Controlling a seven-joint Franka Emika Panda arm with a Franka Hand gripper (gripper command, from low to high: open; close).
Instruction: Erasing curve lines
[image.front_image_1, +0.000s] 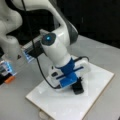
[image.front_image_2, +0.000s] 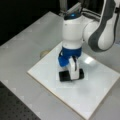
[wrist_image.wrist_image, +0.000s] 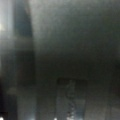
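A white rectangular board (image.front_image_1: 96, 100) (image.front_image_2: 96, 93) lies on the grey table in both front views. My gripper (image.front_image_1: 77, 85) (image.front_image_2: 72, 73) points down at the board's middle, shut on a black rectangular eraser block (image.front_image_1: 78, 89) (image.front_image_2: 64, 75) that rests flat on the board. One white finger (image.front_image_2: 74, 68) crosses the front of the block. The curve lines do not show on the board in either front view; the arm and the block cover the part under them. The wrist view is a grey blur with a darker rectangle low in the middle.
A small round beige object (image.front_image_2: 45, 53) (image.front_image_1: 42, 115) sits against the board's edge. At a front view's left stand a blue-lit device (image.front_image_1: 7, 67) and an orange piece (image.front_image_1: 9, 79). A black cable (image.front_image_1: 41, 72) hangs beside the wrist. A dark perforated surface (image.front_image_2: 15, 107) borders the table.
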